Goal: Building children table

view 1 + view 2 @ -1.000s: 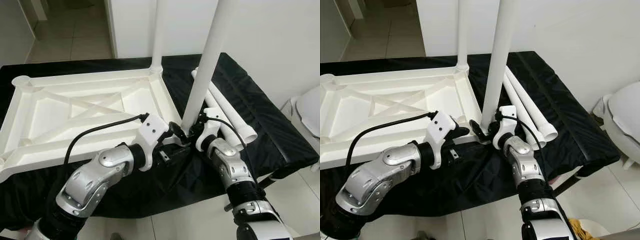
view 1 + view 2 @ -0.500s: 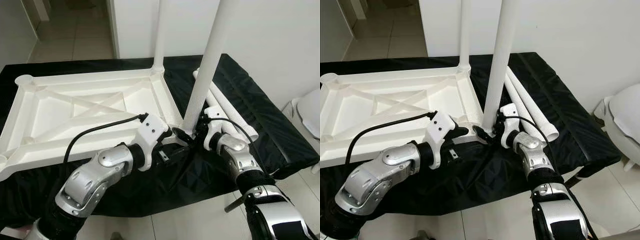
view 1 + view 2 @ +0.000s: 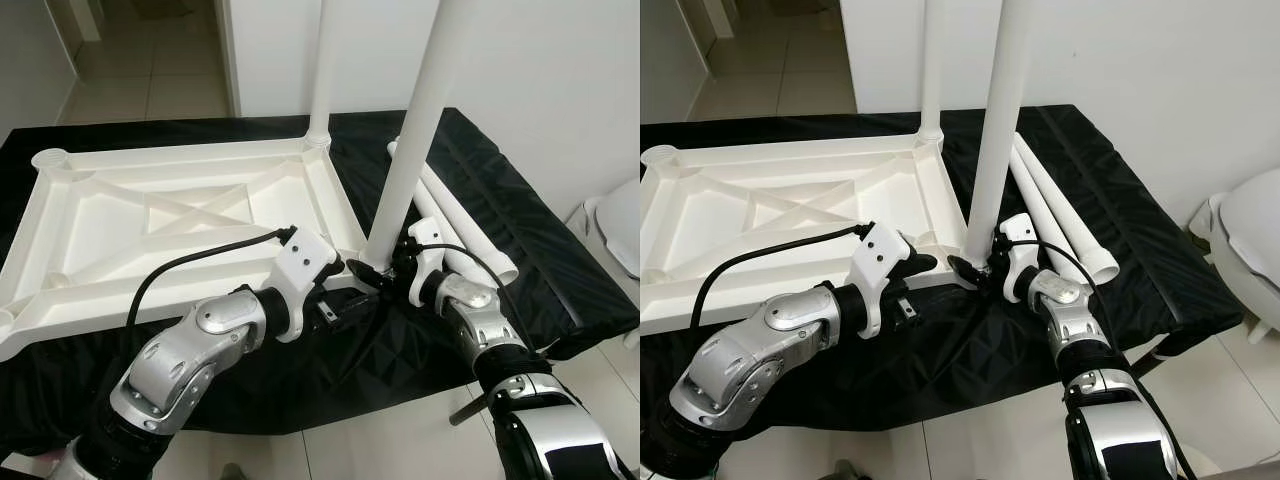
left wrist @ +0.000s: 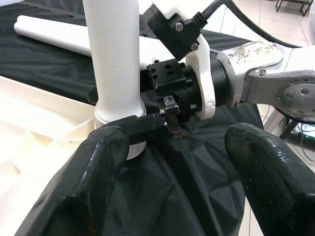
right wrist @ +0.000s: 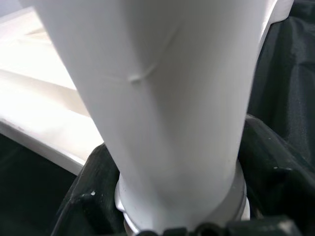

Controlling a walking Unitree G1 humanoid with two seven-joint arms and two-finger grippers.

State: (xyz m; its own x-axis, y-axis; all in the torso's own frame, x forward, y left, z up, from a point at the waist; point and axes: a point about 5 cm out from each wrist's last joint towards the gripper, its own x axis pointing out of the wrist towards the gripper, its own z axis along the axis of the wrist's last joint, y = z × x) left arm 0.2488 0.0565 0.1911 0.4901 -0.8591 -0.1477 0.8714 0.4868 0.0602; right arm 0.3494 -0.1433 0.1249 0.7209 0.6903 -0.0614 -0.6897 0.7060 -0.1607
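An upturned white table top (image 3: 180,160) lies on a black-covered surface. One white leg (image 3: 321,70) stands upright in its far right corner. A second leg (image 3: 410,130) stands at the near right corner, leaning slightly. My right gripper (image 3: 378,272) is shut on the base of this second leg, and a black finger (image 5: 88,196) hugs it on each side. My left gripper (image 4: 182,167) is open just short of the same base, on the near side, with nothing between its fingers. Two loose legs (image 3: 470,235) lie on the cloth to the right.
The black cloth's front edge (image 3: 400,390) drops to a tiled floor. A white rounded lid (image 3: 615,225) stands at the far right. A white wall is close behind, with an open doorway (image 3: 150,60) at the back left.
My right forearm has swung lower and outward to the right while its gripper stays at the leg's base. The left arm has held still. The camera has shifted a little.
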